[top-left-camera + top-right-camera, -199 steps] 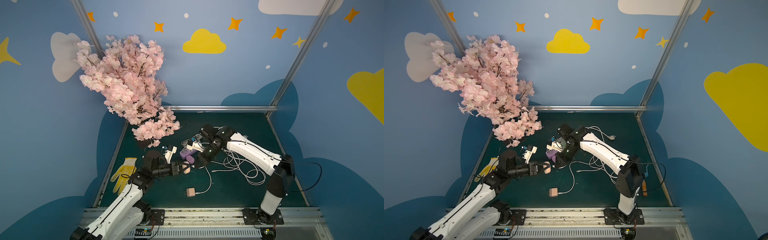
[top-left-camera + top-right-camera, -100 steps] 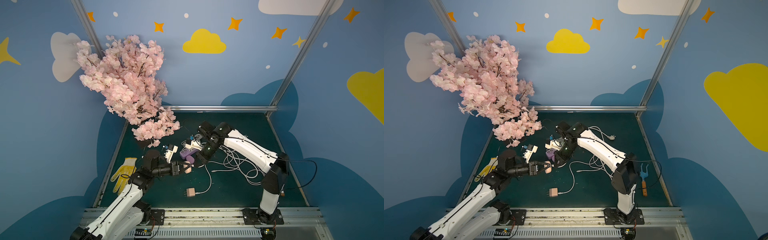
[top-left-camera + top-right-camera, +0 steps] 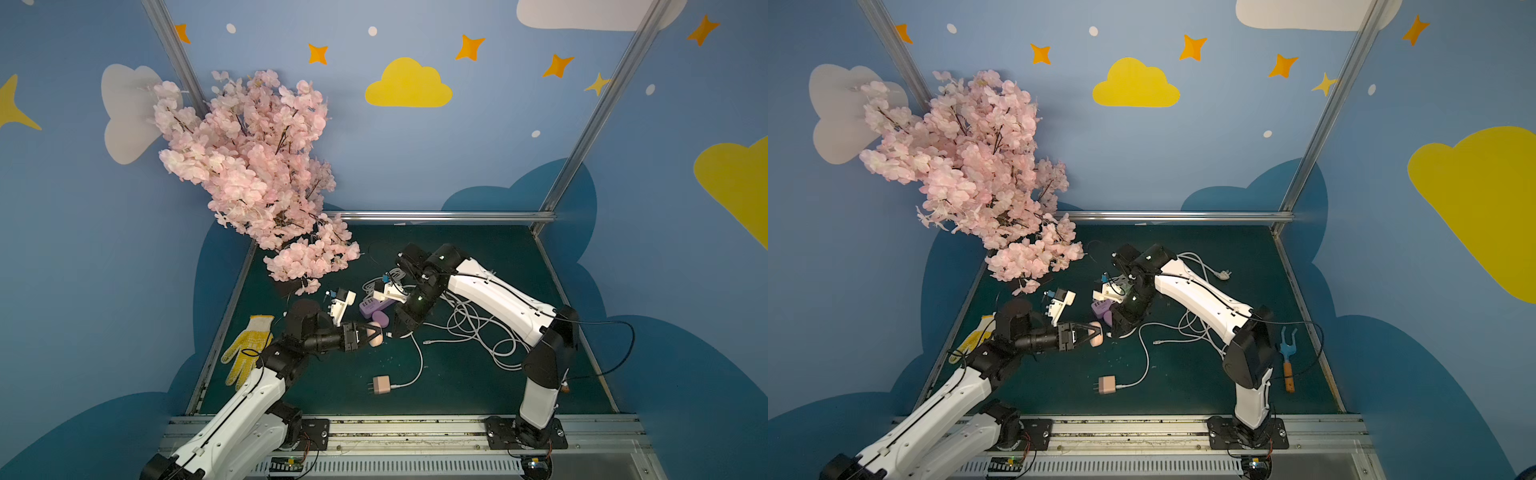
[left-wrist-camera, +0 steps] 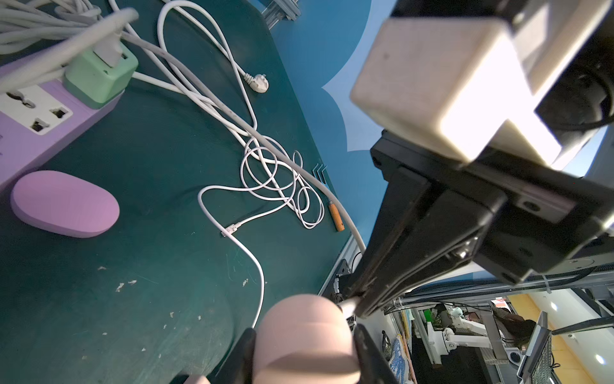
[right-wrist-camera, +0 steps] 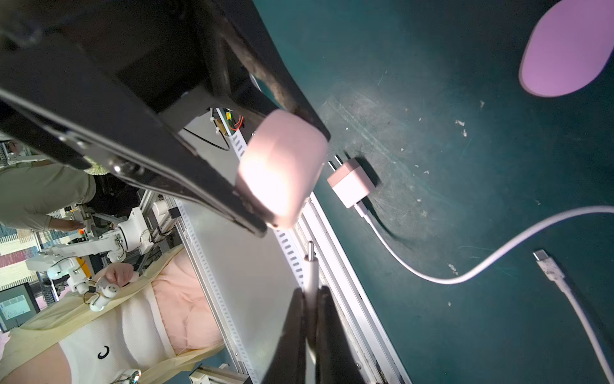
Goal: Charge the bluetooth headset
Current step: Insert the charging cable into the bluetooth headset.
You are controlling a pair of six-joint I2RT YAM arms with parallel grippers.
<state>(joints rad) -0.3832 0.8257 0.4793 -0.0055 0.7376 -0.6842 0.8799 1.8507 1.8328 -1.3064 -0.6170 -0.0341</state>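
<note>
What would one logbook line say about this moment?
left gripper: shut on pink case | right gripper: shut on white cable plug | status: plug near case, not inserted | pink adapter: loose on mat

The power strip [image 3: 370,307] is set on the tabletop [image 3: 478,382], the oval case [image 3: 381,319] just before it. The wall adapter [image 3: 381,384] is laid nearer the front, the cable tangle [image 3: 478,324] rightward, the glove [image 3: 247,347] leftward.
</note>
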